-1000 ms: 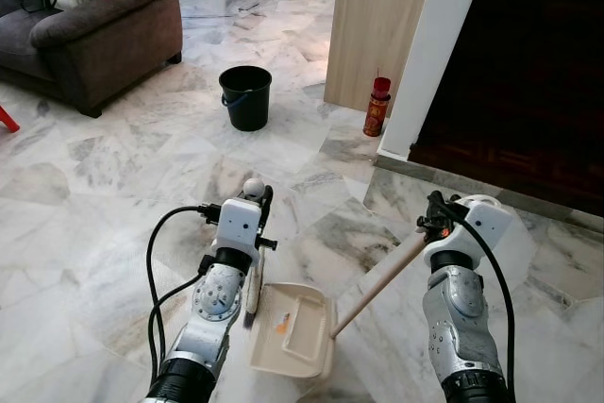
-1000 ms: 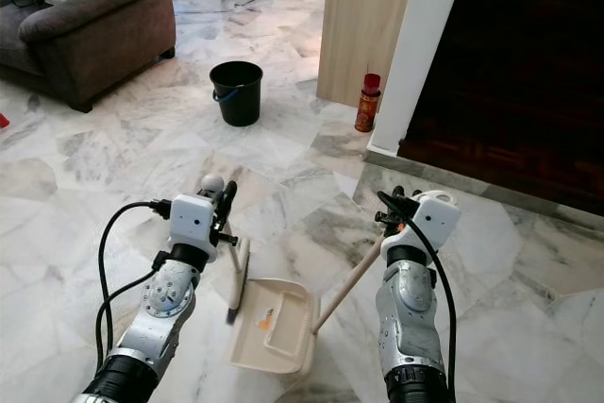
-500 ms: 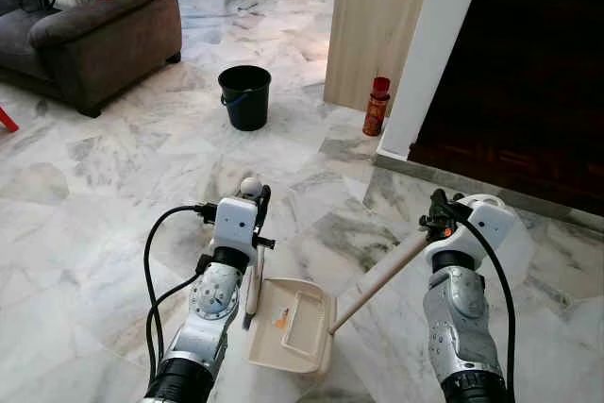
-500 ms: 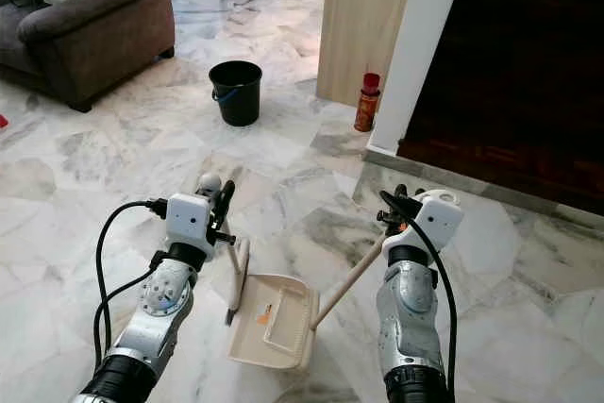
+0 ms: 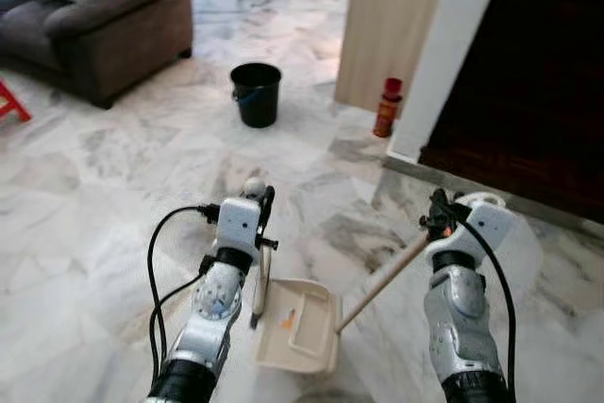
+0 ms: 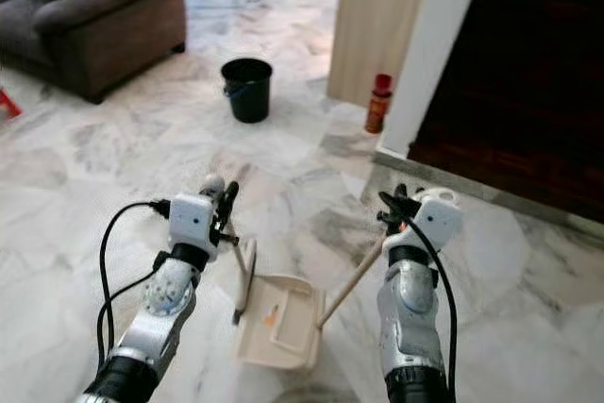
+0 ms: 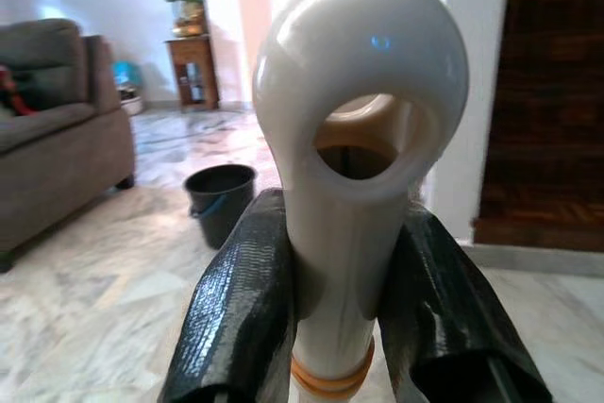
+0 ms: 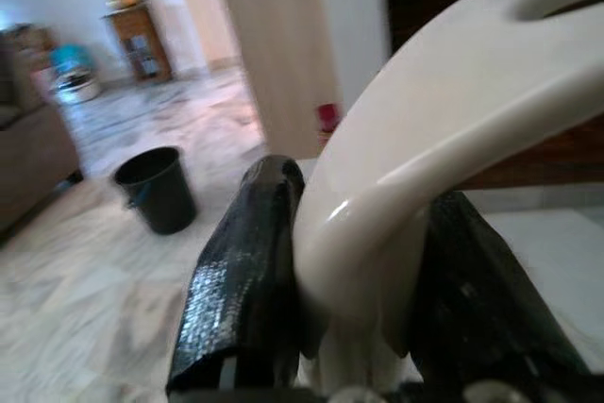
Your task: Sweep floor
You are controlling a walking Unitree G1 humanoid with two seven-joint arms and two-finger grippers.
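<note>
I'm at the collect stage: my left gripper (image 5: 264, 197) is closed round the cream brush handle (image 7: 354, 139), both fingers (image 7: 241, 309) pressed on its sides, bristle end down on the floor (image 5: 123, 167) just beside the dustpan (image 5: 300, 326). My right gripper (image 5: 436, 207) is clamped the same way on the dustpan handle (image 8: 444, 129), w/ the pole slanting down to the pan, which sits flat between my arms. A small orange bit (image 5: 287, 319) already lies in the tray. Next, I judge, is a turn to the left, carrying the brush and pan along; can't make out loose debris, pics are blurry. Room: open marble fwd and to my left; sofa (image 5: 94, 16) far left; on my right a white wall corner (image 5: 444, 44), red spray can (image 5: 386, 107) and a dark doorway step, so I'd keep the pole clear of that side.
</note>
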